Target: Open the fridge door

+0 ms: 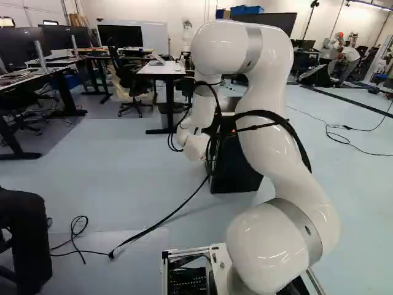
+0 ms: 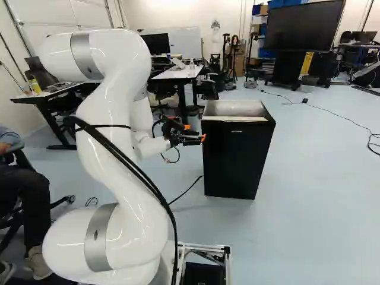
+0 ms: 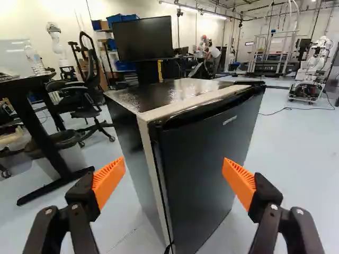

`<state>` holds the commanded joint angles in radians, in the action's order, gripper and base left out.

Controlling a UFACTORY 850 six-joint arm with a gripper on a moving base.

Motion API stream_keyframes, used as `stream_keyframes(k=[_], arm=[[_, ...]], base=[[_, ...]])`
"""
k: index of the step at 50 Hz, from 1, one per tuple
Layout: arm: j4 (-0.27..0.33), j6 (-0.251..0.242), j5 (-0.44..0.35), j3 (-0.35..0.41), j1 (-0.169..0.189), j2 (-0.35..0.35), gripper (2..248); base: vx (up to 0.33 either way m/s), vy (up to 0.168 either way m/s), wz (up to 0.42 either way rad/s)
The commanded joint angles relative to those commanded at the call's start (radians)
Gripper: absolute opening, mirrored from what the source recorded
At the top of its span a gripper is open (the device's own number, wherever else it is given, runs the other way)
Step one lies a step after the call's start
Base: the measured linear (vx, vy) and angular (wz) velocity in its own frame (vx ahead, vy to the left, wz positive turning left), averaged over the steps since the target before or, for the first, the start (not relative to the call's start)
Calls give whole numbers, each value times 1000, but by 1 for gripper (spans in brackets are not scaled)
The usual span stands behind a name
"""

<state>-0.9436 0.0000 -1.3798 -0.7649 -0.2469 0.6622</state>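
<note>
Arm (image 2: 116, 98) up & bent, wrist (image 2: 152, 145) fwd, fingers (image 2: 202, 139) wide apart.

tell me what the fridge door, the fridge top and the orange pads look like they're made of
The fridge door looks like dark coated metal, possibly plastic, satin: it shows only a soft sheen. The fridge top seems a smooth glossy panel, material uncertain, with bright reflections. The orange pads look like matte rubber or flexible plastic, finely ridged.

The glossy white arm (image 1: 264, 141) wears grey bands (image 2: 98, 237) and black cables (image 1: 287, 126) (its black gripper (image 2: 195, 133), orange pads (image 3: 240, 182)).
</note>
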Motion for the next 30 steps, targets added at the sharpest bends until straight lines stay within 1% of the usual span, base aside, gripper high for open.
stream_keyframes(k=[12,30], arm=[[0,0,0,-51,5,31,247],[0,0,0,-103,19,62,247]], base=[[0,0,0],[0,0,0]])
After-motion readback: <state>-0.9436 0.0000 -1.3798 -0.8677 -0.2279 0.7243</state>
